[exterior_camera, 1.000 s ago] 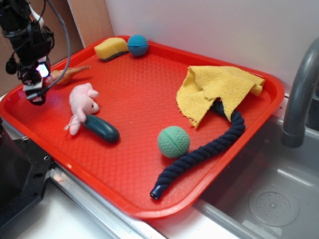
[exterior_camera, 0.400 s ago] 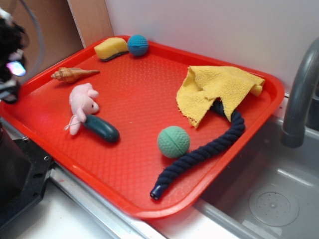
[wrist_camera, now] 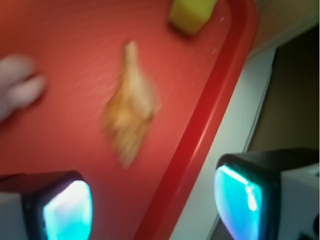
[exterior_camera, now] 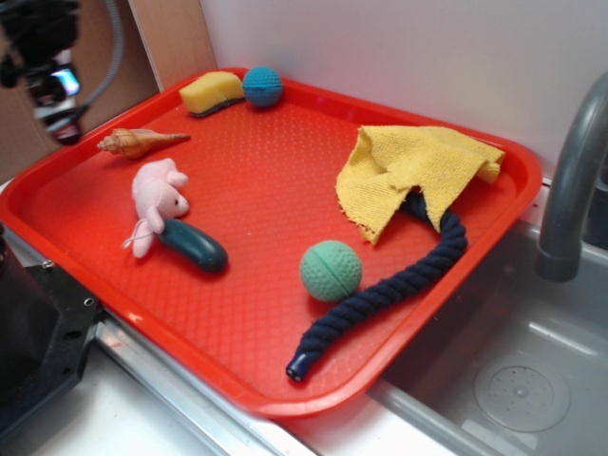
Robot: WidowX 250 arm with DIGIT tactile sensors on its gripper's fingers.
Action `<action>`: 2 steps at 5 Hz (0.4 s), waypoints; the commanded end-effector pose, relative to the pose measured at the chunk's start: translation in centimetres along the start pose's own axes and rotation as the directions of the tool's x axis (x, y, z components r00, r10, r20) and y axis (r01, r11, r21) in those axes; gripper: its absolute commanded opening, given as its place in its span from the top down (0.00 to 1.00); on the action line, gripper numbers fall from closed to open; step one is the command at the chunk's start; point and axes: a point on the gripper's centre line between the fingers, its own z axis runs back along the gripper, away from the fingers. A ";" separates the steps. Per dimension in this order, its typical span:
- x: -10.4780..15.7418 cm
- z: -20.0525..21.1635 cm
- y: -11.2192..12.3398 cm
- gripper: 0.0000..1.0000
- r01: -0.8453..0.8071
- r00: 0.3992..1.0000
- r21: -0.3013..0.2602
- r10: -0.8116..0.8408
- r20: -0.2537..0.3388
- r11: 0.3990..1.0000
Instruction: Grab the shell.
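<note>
Here, shell point(exterior_camera: 139, 142) lies on red tray point(exterior_camera: 266, 190).

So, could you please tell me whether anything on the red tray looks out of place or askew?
Only the yellow cloth looks untidy: it lies crumpled over one end of the dark blue rope. The shell lies intact on the tray, free of its neighbours.

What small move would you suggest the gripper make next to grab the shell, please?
Probably shift sideways over the tray, then descend: the gripper is open and empty, yet its gap straddles the tray rim, while the shell lies untouched beside the pink toy.
</note>
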 end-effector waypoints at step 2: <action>5.9 -0.9 0.2 0.00 -0.010 1.000 0.087 0.011 -0.011 0.996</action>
